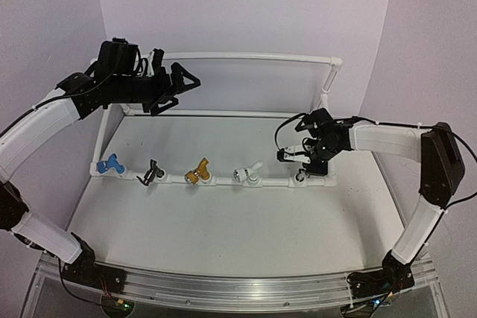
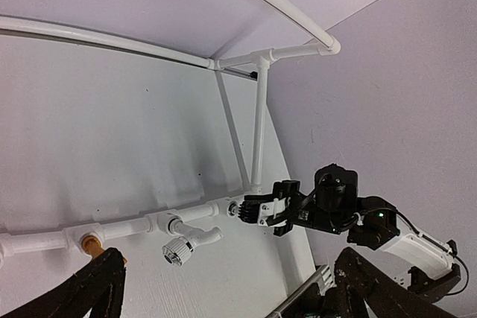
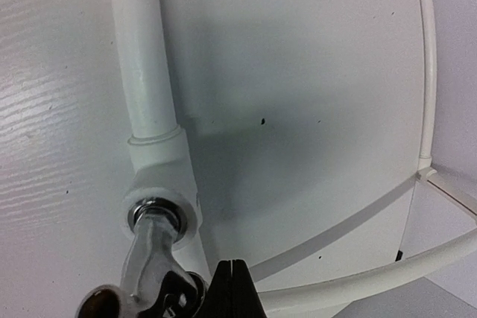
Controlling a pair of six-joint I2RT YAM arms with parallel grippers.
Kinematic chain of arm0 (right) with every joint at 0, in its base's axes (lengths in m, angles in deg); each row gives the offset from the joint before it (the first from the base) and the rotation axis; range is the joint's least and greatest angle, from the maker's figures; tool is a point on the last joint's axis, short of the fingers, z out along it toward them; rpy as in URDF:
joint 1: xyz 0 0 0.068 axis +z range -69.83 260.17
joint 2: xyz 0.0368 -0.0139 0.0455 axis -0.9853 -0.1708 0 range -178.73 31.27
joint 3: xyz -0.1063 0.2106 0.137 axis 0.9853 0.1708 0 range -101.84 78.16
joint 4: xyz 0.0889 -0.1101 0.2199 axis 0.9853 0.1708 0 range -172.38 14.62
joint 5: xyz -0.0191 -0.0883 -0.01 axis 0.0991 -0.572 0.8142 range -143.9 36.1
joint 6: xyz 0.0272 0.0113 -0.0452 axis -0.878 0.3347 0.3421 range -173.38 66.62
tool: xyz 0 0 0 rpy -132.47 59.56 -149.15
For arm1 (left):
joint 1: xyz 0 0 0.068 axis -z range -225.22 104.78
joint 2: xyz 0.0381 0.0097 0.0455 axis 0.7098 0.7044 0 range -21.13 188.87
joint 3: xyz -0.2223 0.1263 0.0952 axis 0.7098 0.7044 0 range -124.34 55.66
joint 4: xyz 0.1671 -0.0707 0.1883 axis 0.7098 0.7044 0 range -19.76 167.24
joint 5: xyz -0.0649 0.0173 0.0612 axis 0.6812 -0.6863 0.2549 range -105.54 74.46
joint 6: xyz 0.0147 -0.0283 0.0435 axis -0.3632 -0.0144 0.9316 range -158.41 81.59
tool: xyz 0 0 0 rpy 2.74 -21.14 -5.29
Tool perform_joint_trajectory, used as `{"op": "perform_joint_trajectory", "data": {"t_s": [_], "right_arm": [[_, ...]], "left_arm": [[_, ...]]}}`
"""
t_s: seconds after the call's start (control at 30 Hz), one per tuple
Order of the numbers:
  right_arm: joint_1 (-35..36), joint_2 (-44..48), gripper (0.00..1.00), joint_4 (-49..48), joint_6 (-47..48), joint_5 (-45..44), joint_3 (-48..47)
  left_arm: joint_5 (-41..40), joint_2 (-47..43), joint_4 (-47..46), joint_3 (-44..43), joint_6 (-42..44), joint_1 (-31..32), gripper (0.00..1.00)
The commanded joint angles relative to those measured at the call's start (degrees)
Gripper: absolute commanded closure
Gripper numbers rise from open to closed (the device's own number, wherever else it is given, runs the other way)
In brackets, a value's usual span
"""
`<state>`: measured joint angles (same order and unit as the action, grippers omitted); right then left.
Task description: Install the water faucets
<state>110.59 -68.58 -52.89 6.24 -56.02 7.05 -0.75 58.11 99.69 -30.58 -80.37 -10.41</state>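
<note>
Five faucets sit in the front pipe of the white frame (image 1: 223, 56): blue (image 1: 110, 164), black (image 1: 153, 173), gold (image 1: 198, 173), white and silver-grey. The silver-grey faucet (image 3: 149, 258) sits in the end socket at the front right corner (image 1: 301, 176). My right gripper (image 3: 231, 284) is shut, fingertips pressed together, right beside this faucet, with nothing between them. It also shows in the top view (image 1: 292, 156) and the left wrist view (image 2: 250, 210). My left gripper (image 1: 179, 88) is open and empty, raised over the frame's back left corner.
The frame's back rail and upright post (image 2: 259, 124) stand behind the right gripper. The white faucet (image 2: 186, 242) and the gold one (image 2: 91, 243) show in the left wrist view. A metal rail (image 1: 238, 288) runs along the table's near edge.
</note>
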Motion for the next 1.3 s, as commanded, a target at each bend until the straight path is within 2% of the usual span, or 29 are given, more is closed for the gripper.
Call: {"op": "perform_joint_trajectory", "data": {"t_s": [0.0,0.5,0.8,1.03,1.27], "right_arm": [[-0.53,2.40,1.00,9.01,2.82,1.72,-0.84],[-0.88,6.23,1.00,12.92,3.54,14.47,2.96],[-1.38,9.24,1.00,9.04,2.21,10.67,7.62],[-5.37,10.24,1.00,6.02,3.17,9.33,7.93],[-5.52,10.51,1.00,3.03,4.11,11.59,11.82]], "left_arm": [[0.07,-0.67,-1.53,-2.28,0.75,-0.27,0.03],[-0.37,-1.07,-0.82,-2.49,1.09,-0.35,0.02],[-0.47,-1.43,-0.52,-2.43,0.92,-0.35,0.02],[-0.46,-1.60,-0.79,-2.04,0.74,-0.35,0.02],[-0.84,-1.99,-0.77,-1.86,0.74,-0.37,0.03]]}}
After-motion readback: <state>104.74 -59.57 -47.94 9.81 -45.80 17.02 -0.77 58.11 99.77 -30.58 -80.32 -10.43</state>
